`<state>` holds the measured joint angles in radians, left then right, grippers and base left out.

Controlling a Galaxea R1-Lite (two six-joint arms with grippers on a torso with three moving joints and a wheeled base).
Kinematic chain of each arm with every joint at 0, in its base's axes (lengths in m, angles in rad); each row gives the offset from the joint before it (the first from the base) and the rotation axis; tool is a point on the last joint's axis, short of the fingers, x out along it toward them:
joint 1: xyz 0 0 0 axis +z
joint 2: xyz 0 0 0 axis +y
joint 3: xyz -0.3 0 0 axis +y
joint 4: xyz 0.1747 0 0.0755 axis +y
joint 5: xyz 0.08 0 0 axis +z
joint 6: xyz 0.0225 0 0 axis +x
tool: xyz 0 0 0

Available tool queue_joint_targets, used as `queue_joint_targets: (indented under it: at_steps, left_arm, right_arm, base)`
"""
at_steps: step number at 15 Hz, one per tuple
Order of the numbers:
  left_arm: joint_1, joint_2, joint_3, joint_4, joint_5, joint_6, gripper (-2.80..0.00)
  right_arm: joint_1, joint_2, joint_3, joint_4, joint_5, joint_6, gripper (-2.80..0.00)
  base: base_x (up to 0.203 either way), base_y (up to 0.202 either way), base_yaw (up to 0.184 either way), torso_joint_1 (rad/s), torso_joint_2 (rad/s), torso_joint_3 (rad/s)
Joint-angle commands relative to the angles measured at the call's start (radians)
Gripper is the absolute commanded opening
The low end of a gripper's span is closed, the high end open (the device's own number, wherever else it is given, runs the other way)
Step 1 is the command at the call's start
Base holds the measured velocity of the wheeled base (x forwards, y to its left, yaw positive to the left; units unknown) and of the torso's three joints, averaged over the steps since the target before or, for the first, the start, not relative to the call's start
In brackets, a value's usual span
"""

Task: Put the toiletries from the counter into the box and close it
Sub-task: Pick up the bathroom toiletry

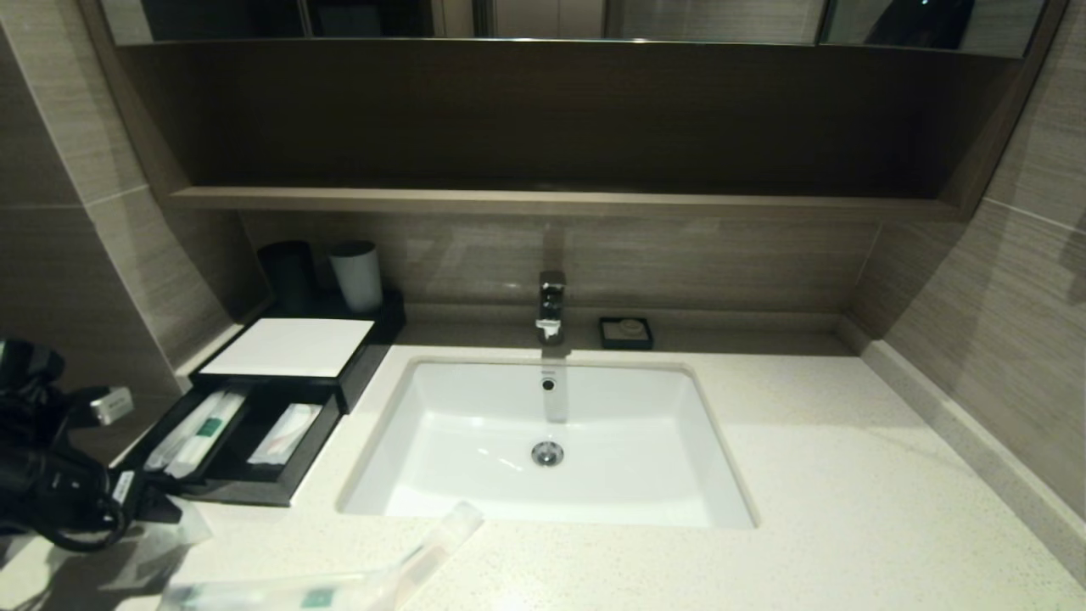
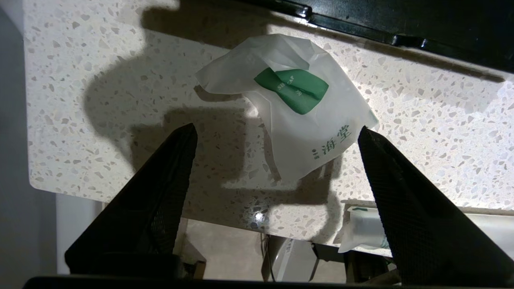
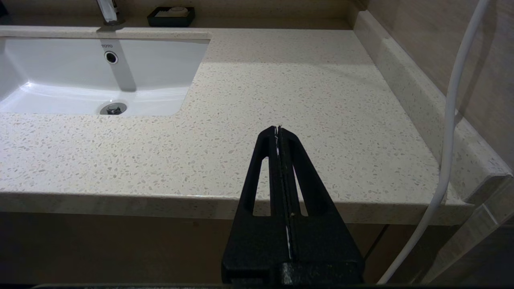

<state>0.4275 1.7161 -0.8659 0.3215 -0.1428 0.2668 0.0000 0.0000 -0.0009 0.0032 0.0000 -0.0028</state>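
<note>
A white shower-cap packet (image 2: 297, 104) with a green label lies on the speckled counter, just in front of the black box (image 2: 401, 40). My left gripper (image 2: 277, 129) is open and hovers above it, with one finger (image 2: 160, 192) off to one side and the other (image 2: 401, 200) at the packet's corner. In the head view the box's open drawer (image 1: 254, 484) holds packets in both compartments (image 1: 199, 428). A long toothbrush packet (image 1: 339, 577) lies at the counter's front edge. My right gripper (image 3: 278, 128) is shut and empty over the front right of the counter.
A white sink (image 1: 730, 475) fills the middle of the counter, with a faucet (image 1: 551, 305) and a soap dish (image 1: 626, 333) behind it. A black cup (image 1: 288, 273) and a white cup (image 1: 356, 276) stand on the back of the box. A white cable (image 3: 449, 120) hangs by the right wall.
</note>
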Motion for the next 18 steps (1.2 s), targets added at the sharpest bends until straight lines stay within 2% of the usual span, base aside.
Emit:
queue_joint_targets:
  at_steps: [1,11,18]
  left_arm:
    - [0.001,0.013,0.004,0.002,-0.003,0.002,0.00]
    - [-0.004,0.080,0.003,-0.051,-0.058,-0.012,0.00]
    - [-0.009,0.096,0.011,-0.051,-0.064,-0.006,0.00]
  right_arm:
    - [0.000,-0.002,-0.001,0.000,0.000,0.000,-2.80]
    - [0.000,0.000,-0.001,0.000,0.000,0.000,-2.80]
    - [0.000,-0.001,-0.001,0.000,0.000,0.000,-2.80]
  base:
    - [0.000,0.000,0.000,0.000,0.00,0.000]
    - [0.000,0.000,0.000,0.000,0.00,0.000]
    - [0.000,0.000,0.000,0.000,0.00,0.000]
